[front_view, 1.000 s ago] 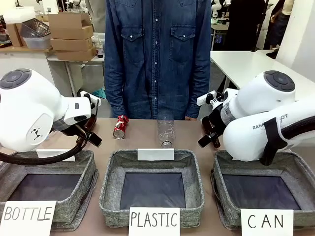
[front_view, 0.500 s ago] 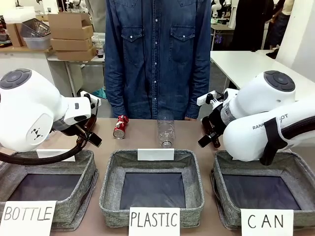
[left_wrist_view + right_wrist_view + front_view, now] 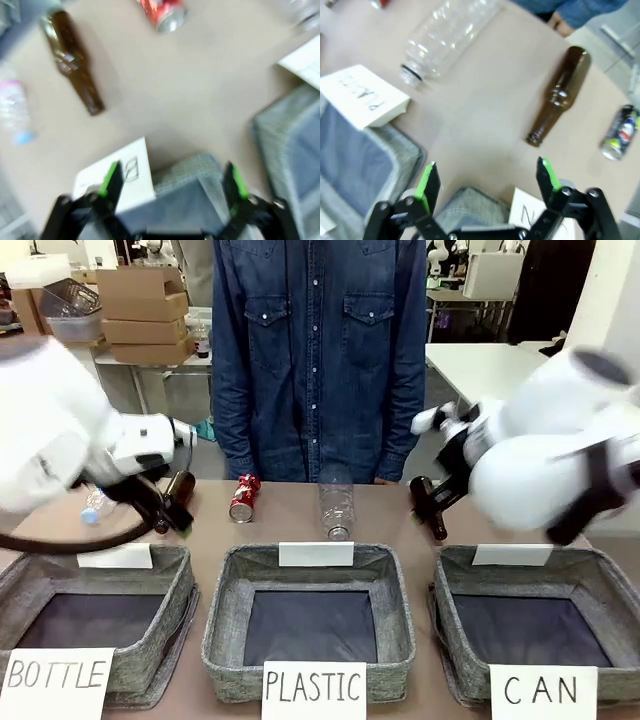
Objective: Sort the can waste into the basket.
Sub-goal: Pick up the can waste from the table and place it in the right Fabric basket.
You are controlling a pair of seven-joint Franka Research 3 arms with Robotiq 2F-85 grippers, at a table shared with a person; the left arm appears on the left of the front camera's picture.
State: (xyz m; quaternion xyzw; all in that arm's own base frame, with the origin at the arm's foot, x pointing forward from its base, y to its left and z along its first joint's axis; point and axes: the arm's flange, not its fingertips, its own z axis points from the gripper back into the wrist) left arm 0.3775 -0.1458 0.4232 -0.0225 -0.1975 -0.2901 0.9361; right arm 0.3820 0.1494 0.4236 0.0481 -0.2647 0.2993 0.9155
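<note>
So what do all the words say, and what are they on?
"BOTTLE": left sign, at the left basket.
"PLASTIC": middle sign, at the middle basket.
"CAN": right sign, at the right basket.
Print on the red can and the dark can: too blurred to read.

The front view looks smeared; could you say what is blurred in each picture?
Front view: left arm and right arm smeared, CAN basket sharp. Left wrist view: soft throughout, red can fuzzy. Right wrist view: milder blur, dark can print unreadable.
</note>
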